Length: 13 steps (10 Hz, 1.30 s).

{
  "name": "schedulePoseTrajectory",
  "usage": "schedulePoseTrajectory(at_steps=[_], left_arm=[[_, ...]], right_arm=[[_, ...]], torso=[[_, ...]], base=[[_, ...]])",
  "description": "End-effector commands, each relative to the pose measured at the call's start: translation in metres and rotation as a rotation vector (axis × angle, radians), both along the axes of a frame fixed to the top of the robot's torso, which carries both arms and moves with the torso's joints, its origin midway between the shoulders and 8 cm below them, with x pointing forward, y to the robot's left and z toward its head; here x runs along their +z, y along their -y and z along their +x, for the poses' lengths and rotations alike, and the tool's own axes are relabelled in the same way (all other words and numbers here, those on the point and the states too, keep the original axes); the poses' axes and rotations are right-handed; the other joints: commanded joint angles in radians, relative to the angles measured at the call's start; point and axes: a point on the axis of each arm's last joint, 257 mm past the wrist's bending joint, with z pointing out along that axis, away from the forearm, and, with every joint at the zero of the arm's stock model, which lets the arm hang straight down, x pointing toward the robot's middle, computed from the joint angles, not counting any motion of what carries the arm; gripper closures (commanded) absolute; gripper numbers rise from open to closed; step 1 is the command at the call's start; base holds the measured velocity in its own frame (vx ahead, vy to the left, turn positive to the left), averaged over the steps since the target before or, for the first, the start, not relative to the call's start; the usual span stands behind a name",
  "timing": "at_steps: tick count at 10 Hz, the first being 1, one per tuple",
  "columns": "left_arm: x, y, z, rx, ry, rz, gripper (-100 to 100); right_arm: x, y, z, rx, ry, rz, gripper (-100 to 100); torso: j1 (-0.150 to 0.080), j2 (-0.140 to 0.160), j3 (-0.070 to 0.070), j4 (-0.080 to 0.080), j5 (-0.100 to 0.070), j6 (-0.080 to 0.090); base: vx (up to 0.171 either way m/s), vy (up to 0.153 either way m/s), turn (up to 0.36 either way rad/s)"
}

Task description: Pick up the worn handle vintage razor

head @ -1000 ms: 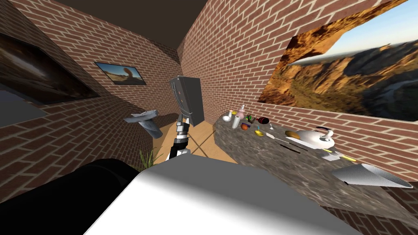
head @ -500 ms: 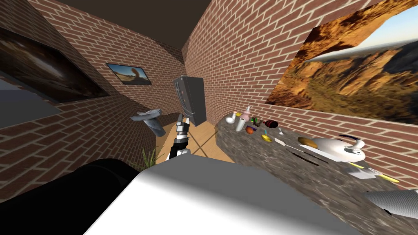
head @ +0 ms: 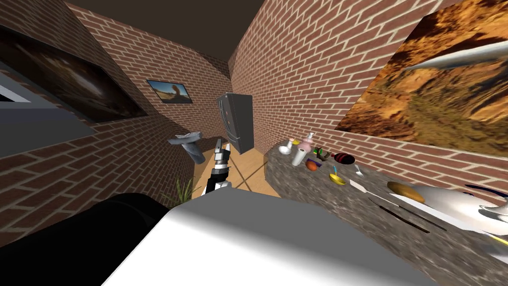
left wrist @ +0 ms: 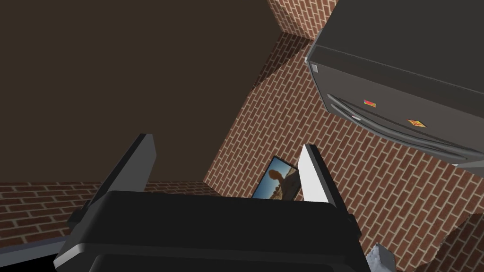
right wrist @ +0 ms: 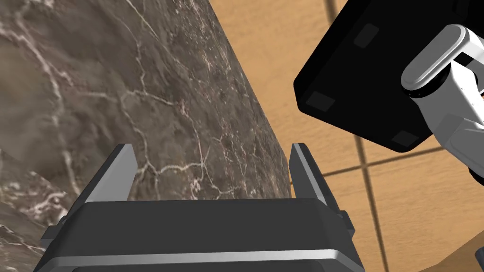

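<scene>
Two grippers, both empty. Left gripper (left wrist: 226,147): fingers spread wide, raised ahead of the chest, pointing up towards the dark grey fridge (head: 237,121). Right gripper (right wrist: 212,150): fingers spread wide, hanging beside the edge of the dark brown marbled stone counter (right wrist: 118,94), over the tan wooden floor (right wrist: 293,47). Worn-handle vintage razor: presumably among the slim utensils (head: 366,190) lying on the counter to my right; cannot tell which. Progress: nothing grasped. Approach, reach, grip and lift all remain.

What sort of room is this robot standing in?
Likely a kitchen: a dark fridge stands at the far end, and a long stone counter carries a paper towel roll and a pink pump bottle.
</scene>
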Motion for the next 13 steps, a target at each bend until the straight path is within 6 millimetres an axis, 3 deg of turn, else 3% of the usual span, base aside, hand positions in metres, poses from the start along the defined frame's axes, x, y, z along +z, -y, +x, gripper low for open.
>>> schedulePoseTrajectory(at_steps=[1, 2, 3, 6, 9, 10, 11, 13], left_arm=[[0.000, 0.000, 0.000, 0.000, 0.000, 0.000, 0], [0.000, 0.000, 0.000, 0.000, 0.000, 0.000, 0], [0.000, 0.000, 0.000, 0.000, 0.000, 0.000, 0], [0.000, 0.000, 0.000, 0.000, 0.000, 0.000, 0], [0.000, 0.000, 0.000, 0.000, 0.000, 0.000, 0], [0.000, 0.000, 0.000, 0.000, 0.000, 0.000, 0], [0.000, 0.000, 0.000, 0.000, 0.000, 0.000, 0], [0.000, 0.000, 0.000, 0.000, 0.000, 0.000, 0]], right_arm=[[0.015, 0.022, -0.008, 0.028, -0.039, -0.042, -100], [0.027, 0.037, -0.011, 0.045, -0.063, -0.070, -100], [0.027, 0.037, -0.011, 0.045, -0.063, -0.070, -100], [0.051, 0.063, -0.015, 0.075, -0.107, -0.116, -100], [0.052, 0.064, -0.018, 0.078, -0.117, -0.112, -100], [0.052, 0.064, -0.017, 0.079, -0.118, -0.111, 0], [0.049, 0.062, -0.018, 0.070, -0.117, -0.108, -100], [0.044, 0.059, -0.018, 0.051, -0.117, -0.105, -100]], torso=[[0.000, 0.000, 0.000, 0.000, 0.000, 0.000], [0.000, 0.001, 0.001, 0.000, 0.000, 0.000], [-0.001, 0.000, 0.000, 0.000, 0.000, -0.001], [-0.002, 0.000, 0.000, 0.000, -0.001, -0.001], [-0.006, -0.004, -0.002, -0.001, -0.002, -0.001], [-0.002, 0.001, 0.000, 0.000, -0.001, 0.001], [0.002, 0.005, 0.003, 0.001, 0.000, 0.001], [0.004, 0.010, 0.006, 0.003, 0.000, 0.001]], base=[[0.103, -0.024, 0.179], [0.123, -0.060, 0.248], [0.093, -0.068, 0.104], [0.132, -0.080, 0.225], [0.138, -0.113, 0.203], [0.014, -0.014, -0.006], [-0.017, -0.009, 0.072], [-0.060, -0.005, 0.104]])
